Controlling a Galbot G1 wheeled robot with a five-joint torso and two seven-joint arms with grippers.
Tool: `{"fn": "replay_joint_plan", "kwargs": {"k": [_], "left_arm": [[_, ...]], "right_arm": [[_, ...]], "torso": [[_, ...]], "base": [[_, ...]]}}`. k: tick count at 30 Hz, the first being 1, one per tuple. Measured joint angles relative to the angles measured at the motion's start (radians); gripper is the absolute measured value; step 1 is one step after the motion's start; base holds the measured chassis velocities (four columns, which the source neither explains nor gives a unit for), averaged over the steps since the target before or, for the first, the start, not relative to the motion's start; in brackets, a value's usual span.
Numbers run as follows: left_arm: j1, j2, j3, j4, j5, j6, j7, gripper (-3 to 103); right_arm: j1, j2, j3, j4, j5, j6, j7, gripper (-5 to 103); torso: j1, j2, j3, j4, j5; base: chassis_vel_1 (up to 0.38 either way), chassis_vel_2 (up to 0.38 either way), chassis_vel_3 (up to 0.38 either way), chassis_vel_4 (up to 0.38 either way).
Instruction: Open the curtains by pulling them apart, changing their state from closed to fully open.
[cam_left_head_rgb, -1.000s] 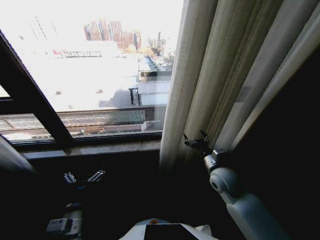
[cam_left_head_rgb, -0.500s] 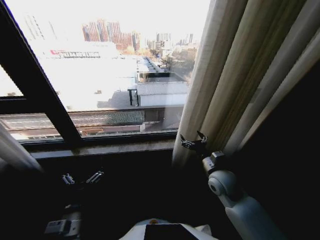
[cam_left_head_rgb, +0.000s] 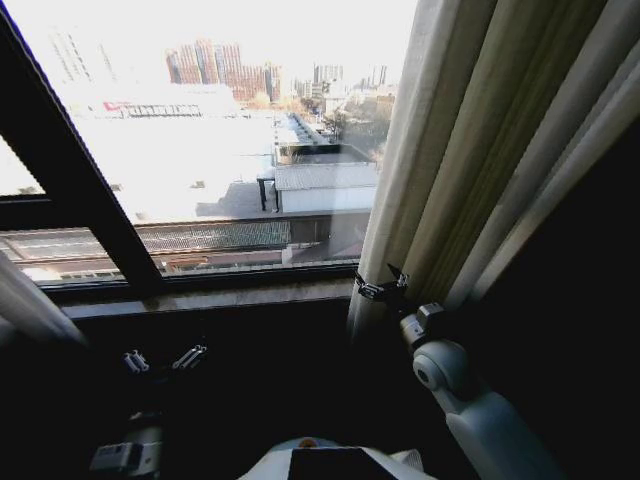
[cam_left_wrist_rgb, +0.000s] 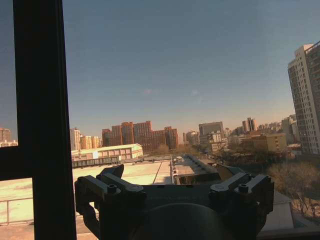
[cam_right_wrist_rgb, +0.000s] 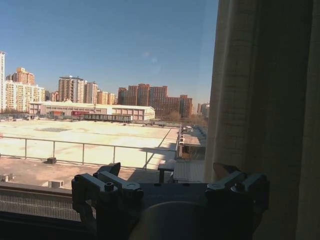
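Note:
The right curtain (cam_left_head_rgb: 470, 150) hangs bunched in tall pale pleats along the window's right side; in the right wrist view this curtain (cam_right_wrist_rgb: 260, 100) is close beside the fingers. My right gripper (cam_left_head_rgb: 385, 288) is open at the panel's lower inner edge, by the sill, with nothing between its fingers (cam_right_wrist_rgb: 107, 172). A strip of the left curtain (cam_left_head_rgb: 28, 305) shows at the lower left. My left gripper (cam_left_head_rgb: 160, 358) sits low in the dark below the sill, open and empty, and faces the glass (cam_left_wrist_rgb: 170, 172).
A black window frame bar (cam_left_head_rgb: 70, 170) slants across the left of the glass, and the same bar (cam_left_wrist_rgb: 42, 120) is near the left gripper. A stone sill (cam_left_head_rgb: 200, 297) runs under the window. The wall below it is dark.
Over the last second the right curtain's inner edge has shifted to the right, baring more glass. The right gripper stays at that edge. The camera has shifted slightly; the left gripper is still.

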Motion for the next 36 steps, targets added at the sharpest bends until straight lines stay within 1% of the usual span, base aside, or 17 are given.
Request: {"fn": "replay_joint_plan", "kwargs": {"k": [21,29,32,36], "left_arm": [[-0.009,0.017,0.0,0.013,-0.012,-0.002,0.0,100],[-0.008,0.024,0.0,0.021,-0.015,-0.009,0.0,100],[-0.006,0.025,0.001,0.024,-0.014,-0.015,0.0,100],[0.002,0.026,0.0,0.022,-0.012,-0.017,0.001,100]], "right_arm": [[-0.001,0.006,0.002,-0.005,-0.002,0.002,0.005,100],[-0.003,0.015,0.007,-0.011,-0.016,-0.005,0.052,100],[0.014,0.016,0.007,-0.035,-0.023,-0.023,0.099,100],[0.053,0.016,-0.003,-0.064,-0.008,-0.038,0.106,100]], "torso": [[0.0,0.0,0.0,0.0001,-0.0001],[0.0,0.0,0.0,0.0,0.0],[0.0,0.0,0.0,-0.0001,-0.0001],[0.0,0.0,0.0,0.0,-0.0001]], "base": [[-0.106,0.102,0.093,-0.1],[-0.019,0.017,0.028,-0.021],[0.0,0.0,0.0,0.0],[0.0,0.0,0.0,0.0]]}}
